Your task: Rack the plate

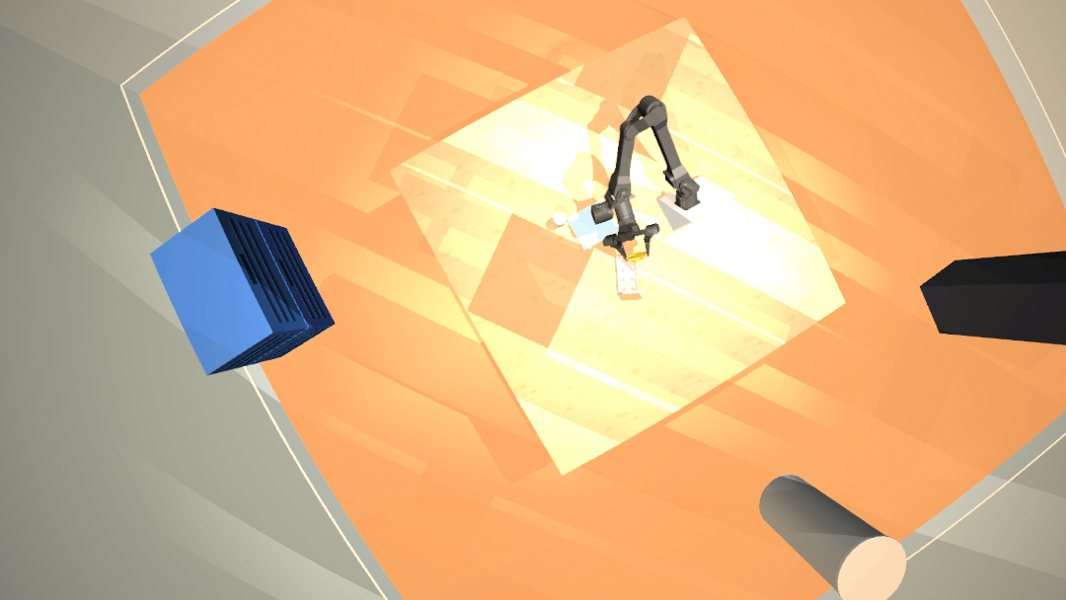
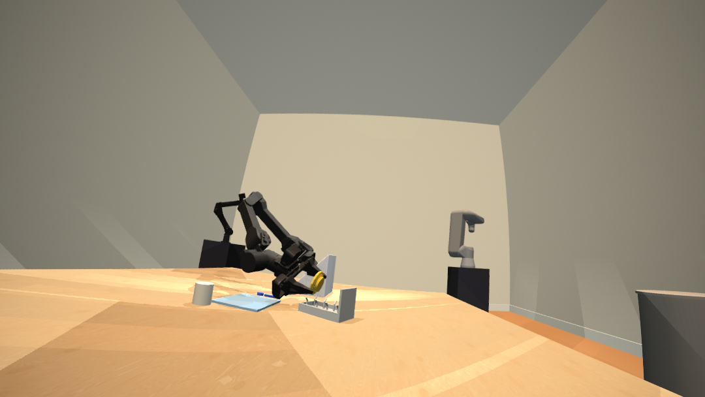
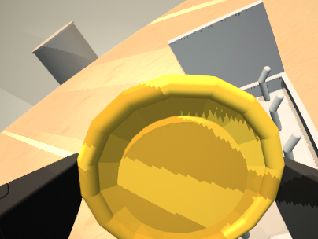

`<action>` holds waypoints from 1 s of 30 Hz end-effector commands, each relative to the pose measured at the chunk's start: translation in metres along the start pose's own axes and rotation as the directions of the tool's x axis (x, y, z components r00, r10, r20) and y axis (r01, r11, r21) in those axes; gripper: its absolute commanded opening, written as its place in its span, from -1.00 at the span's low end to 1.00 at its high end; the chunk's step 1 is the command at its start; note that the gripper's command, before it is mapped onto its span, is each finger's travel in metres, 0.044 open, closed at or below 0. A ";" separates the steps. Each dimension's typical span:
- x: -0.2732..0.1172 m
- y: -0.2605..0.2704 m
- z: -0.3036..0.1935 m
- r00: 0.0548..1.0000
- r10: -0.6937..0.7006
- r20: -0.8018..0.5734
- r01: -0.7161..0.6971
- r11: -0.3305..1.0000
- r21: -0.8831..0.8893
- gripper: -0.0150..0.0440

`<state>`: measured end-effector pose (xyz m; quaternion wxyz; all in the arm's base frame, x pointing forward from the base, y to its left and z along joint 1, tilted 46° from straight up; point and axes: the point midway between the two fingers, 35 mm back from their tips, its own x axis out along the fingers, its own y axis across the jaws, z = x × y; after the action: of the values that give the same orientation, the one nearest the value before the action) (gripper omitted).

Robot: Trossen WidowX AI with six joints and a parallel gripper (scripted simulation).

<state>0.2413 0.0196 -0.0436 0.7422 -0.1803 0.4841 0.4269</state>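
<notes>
A round yellow plate (image 1: 635, 257) (image 2: 317, 282) (image 3: 181, 169) is steeply tilted, near upright in the exterior view. My gripper (image 1: 635, 256) (image 2: 318, 283) (image 3: 180, 167) is shut on it, with a finger at each side of the rim. The grey dish rack (image 1: 627, 276) (image 2: 347, 305) (image 3: 228, 47) stands on the table, with two rows of short pegs and a tall panel at one end. The plate is in the air above the rack's end away from the panel. It hides part of the rack in the wrist view.
A light blue board (image 1: 585, 229) (image 2: 246, 301) lies beside the rack, with a white cup (image 1: 559, 219) (image 2: 202, 293) past it. A blue object (image 2: 260, 294) lies behind the board. A pale wedge (image 1: 677, 212) (image 2: 329, 275) stands behind the rack. A large grey cylinder (image 1: 812, 529) (image 2: 673, 340) (image 3: 64, 53) stands off the table.
</notes>
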 end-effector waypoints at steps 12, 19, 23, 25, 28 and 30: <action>-0.016 -0.007 -0.006 0.964 -0.112 0.240 0.195 0.915 -0.354 -0.49; -0.022 -0.009 -0.008 0.942 -0.150 0.302 0.278 0.853 -0.442 -0.49; -0.022 -0.009 -0.008 0.942 -0.150 0.302 0.278 0.853 -0.442 -0.49; -0.022 -0.009 -0.008 0.942 -0.150 0.302 0.278 0.853 -0.442 -0.49; -0.022 -0.009 -0.008 0.942 -0.150 0.302 0.278 0.853 -0.442 -0.49; -0.021 -0.009 -0.007 0.942 -0.150 0.301 0.277 0.853 -0.442 -0.49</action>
<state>0.2404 -0.0011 -0.0296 0.7734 -0.3535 0.2443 0.4660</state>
